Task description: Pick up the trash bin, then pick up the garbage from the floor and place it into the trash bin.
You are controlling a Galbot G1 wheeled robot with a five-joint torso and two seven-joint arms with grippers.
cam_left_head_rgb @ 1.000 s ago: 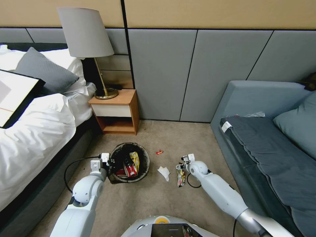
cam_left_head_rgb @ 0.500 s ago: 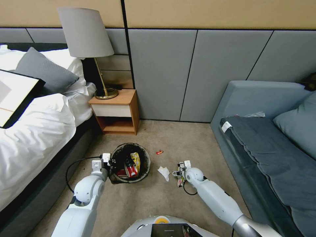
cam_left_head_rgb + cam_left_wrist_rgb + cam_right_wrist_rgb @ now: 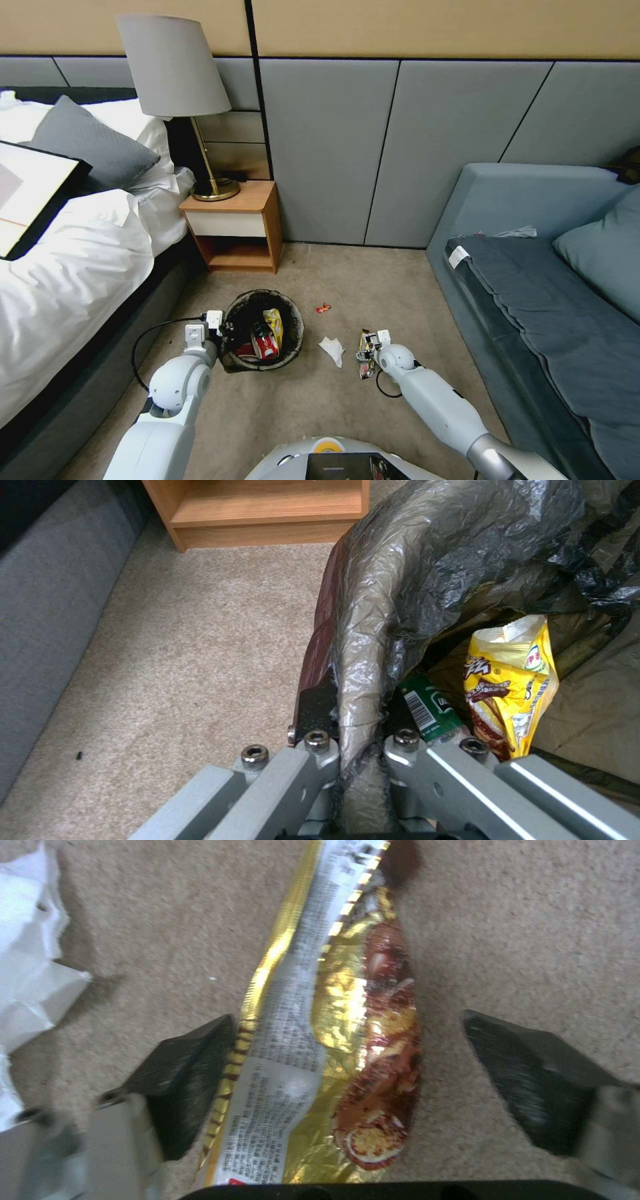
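The trash bin (image 3: pixel 292 333) with its black liner stands on the carpet near the bed. My left gripper (image 3: pixel 223 328) is shut on the bin's lined rim (image 3: pixel 360 700). Inside lie a yellow snack wrapper (image 3: pixel 513 680), a green-labelled bottle (image 3: pixel 427 705) and a red-and-white carton (image 3: pixel 265 345). My right gripper (image 3: pixel 367 348) is open and low over a gold-and-brown wrapper (image 3: pixel 333 1040), which lies on the floor between its fingers (image 3: pixel 193 1075). A white tissue (image 3: pixel 332 349) lies between bin and wrapper. A tiny red wrapper (image 3: pixel 323 307) lies farther off.
A wooden nightstand (image 3: pixel 237 227) with a lamp (image 3: pixel 177 73) stands beyond the bin. The bed (image 3: pixel 60 267) runs along the left and a grey sofa (image 3: pixel 547 300) along the right. Bare carpet (image 3: pixel 373 280) stretches between them.
My right gripper has drawn nearer and sunk over the gold wrapper, which now lies between its open fingers. The left gripper and the bin have stayed put.
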